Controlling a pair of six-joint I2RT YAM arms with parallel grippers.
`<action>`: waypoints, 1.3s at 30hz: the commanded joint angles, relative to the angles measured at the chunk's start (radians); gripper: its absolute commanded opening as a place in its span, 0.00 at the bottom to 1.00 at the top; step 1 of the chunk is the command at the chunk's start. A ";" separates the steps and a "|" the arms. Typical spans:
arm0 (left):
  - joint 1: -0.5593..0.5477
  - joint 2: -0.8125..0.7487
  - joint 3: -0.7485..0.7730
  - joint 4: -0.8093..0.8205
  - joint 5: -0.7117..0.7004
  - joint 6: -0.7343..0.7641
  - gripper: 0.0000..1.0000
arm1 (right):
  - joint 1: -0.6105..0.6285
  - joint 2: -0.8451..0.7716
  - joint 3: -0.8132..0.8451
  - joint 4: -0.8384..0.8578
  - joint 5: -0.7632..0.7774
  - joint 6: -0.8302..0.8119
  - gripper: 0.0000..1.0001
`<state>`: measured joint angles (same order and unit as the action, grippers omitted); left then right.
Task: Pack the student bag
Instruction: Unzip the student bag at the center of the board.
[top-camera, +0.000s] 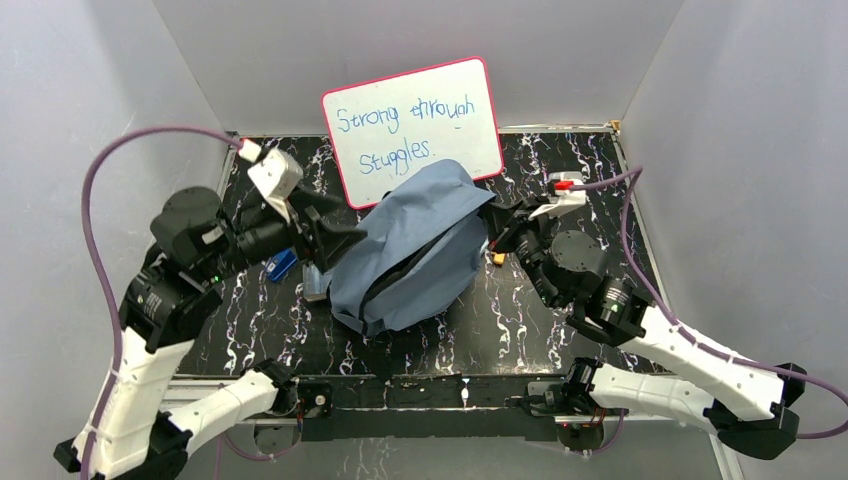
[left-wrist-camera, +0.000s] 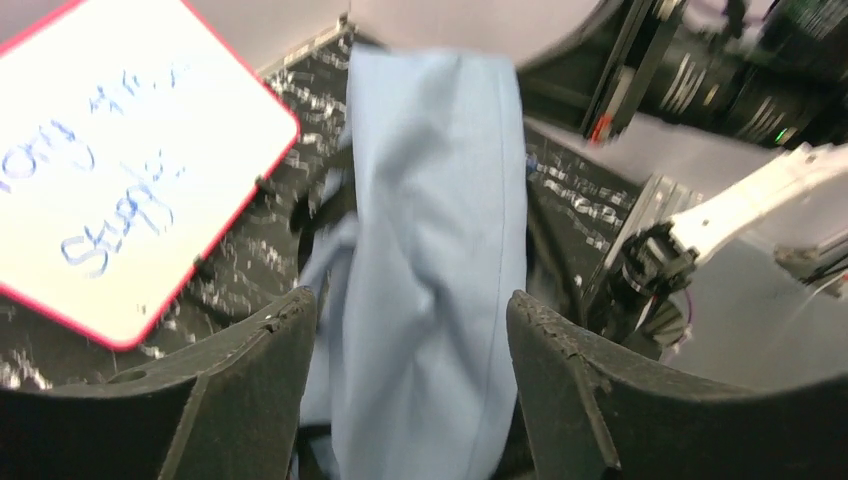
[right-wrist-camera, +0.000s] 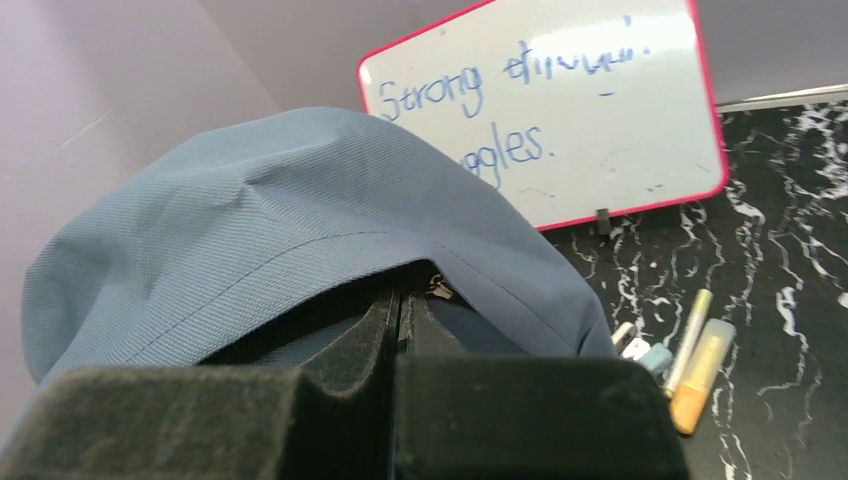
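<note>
Student bag (top-camera: 415, 245) slumps on the counter (top-camera: 560, 320); your right pincer (right-wrist-camera: 400, 300) is pinched shut at its zip (right-wrist-camera: 437, 288), left pincer (left-wrist-camera: 410, 305) gaping astride the fabric. Tug hard and that floppy cloth could slip free.

The student bag (top-camera: 415, 245) lies before the whiteboard (top-camera: 412, 118), pens (right-wrist-camera: 700, 378) seemingly at its right.

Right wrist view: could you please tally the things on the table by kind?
Backpack: 1
Whiteboard: 1
Pens and highlighters: 3 (yellow-green pen, orange highlighter, pale blue pen, partly hidden)
Total: 5, leaving out a small white bit that is too hidden to name.
</note>
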<state>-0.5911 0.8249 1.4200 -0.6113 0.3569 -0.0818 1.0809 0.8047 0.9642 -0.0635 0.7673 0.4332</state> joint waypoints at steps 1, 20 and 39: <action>0.002 0.137 0.203 0.030 0.051 0.031 0.68 | -0.002 0.021 0.064 0.114 -0.165 -0.042 0.00; -0.035 0.416 0.454 -0.009 0.149 0.074 0.72 | -0.001 0.231 0.191 0.223 -0.249 -0.070 0.00; -0.175 0.492 0.477 -0.111 -0.239 0.318 0.73 | -0.015 0.335 0.265 0.241 -0.279 -0.049 0.00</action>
<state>-0.7441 1.2984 1.8618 -0.7151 0.2054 0.1761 1.0721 1.1545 1.1767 0.0856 0.5083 0.3790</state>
